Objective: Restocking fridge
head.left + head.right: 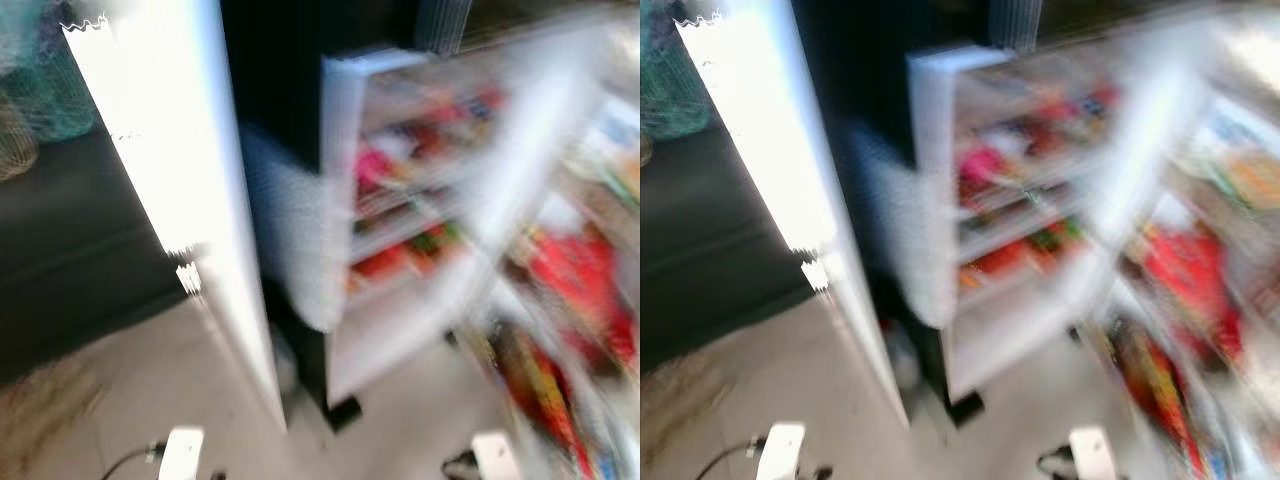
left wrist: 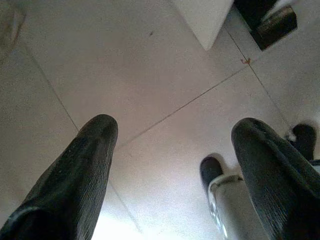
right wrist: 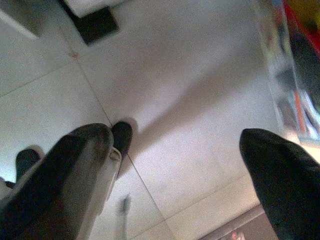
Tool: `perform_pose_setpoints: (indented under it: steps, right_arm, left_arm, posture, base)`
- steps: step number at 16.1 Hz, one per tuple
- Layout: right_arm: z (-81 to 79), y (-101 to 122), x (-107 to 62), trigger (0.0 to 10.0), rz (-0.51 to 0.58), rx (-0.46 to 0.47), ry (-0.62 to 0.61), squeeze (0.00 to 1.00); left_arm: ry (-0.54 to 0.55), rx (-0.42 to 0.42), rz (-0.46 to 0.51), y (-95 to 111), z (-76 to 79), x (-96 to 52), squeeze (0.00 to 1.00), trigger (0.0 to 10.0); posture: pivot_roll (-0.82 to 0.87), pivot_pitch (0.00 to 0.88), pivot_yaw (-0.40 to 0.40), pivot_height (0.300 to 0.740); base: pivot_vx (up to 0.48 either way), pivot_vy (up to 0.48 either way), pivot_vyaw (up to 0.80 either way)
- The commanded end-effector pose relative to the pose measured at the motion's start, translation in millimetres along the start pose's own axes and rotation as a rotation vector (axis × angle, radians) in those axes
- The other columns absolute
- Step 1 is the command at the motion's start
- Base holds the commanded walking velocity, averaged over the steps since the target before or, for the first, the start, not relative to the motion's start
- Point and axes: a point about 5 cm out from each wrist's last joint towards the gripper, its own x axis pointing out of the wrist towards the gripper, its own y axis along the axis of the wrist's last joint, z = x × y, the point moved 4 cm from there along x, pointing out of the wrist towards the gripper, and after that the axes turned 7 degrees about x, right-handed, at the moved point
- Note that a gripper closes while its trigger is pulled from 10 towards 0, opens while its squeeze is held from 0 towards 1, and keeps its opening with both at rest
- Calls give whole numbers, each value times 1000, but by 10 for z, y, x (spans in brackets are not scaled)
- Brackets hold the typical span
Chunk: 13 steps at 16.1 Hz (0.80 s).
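Pale floor tiles (image 2: 150, 90) lie under both arms, and the head views are blurred. You face the fridge (image 1: 400, 230) with its door open: a separate white panel stands on the left, and the door (image 1: 560, 330) on the right carries red packets. The shelves (image 1: 420, 200) hold blurred coloured goods. The left gripper (image 2: 172, 150) and right gripper (image 3: 175, 155) hang low over the floor, fingers spread apart, both empty. Steady your stance before reaching; then pick a shelf with free room, which cannot be judged in this blur.
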Motion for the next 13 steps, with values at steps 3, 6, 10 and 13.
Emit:
perform_pose_setpoints:
  steps: [3,6,10,13]
  right_arm:
    - [4,-80,-8,10000,-24,10,-8,0]
    - [6,-82,-8,10000,-25,8,-11,0]
    - [13,-88,-10,10000,-20,1,-26,0]
    - [66,-146,-18,10000,-33,92,-99,0]
  left_arm:
    - [-15,10,-15,-24,40,0,0,10000]
    - [-16,12,-22,-48,45,-4,0,10000]
    - [-21,18,-31,-84,55,-11,0,10000]
    - [-14,17,-31,-88,33,-13,0,10000]
  posture:
    - [-5,29,39,740]
    - [-5,29,40,740]
    - [-13,7,46,740]
    - [-13,0,48,740]
  base:
    - [0,0,-800]
    - [0,0,-800]
    - [0,0,-534]
    - [0,0,0]
